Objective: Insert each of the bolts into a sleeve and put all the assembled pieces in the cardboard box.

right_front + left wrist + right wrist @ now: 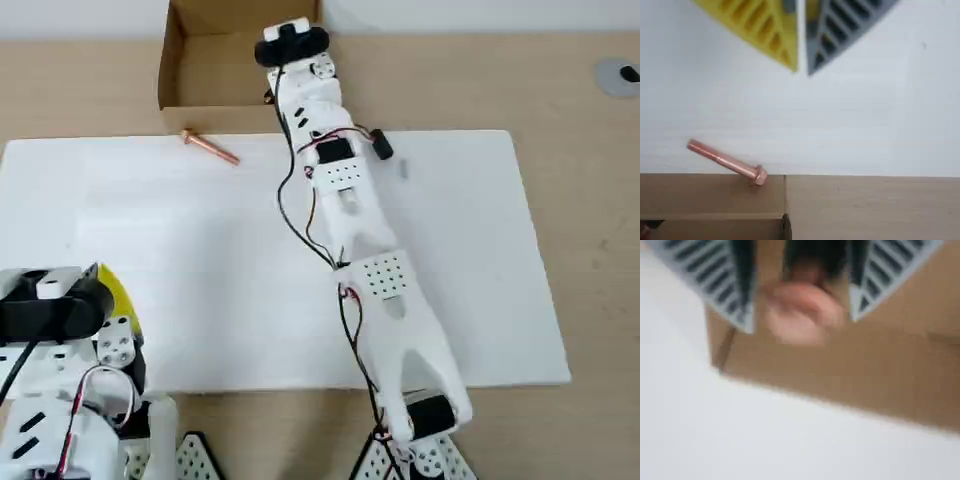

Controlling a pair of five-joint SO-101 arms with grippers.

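Here, right claw, blurred coppery piece gripped

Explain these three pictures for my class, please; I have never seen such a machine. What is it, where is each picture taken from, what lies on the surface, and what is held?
These are two small robot arms at a table. The high view looks down: the right arm stretches across the white mat to the cardboard box; the left arm sits folded by its base. The other pictures come from cameras on the wrists. The left gripper, shut and empty, faces a copper bolt lying on the mat beside the box. The right gripper holds a blurred copper-coloured piece at the box.
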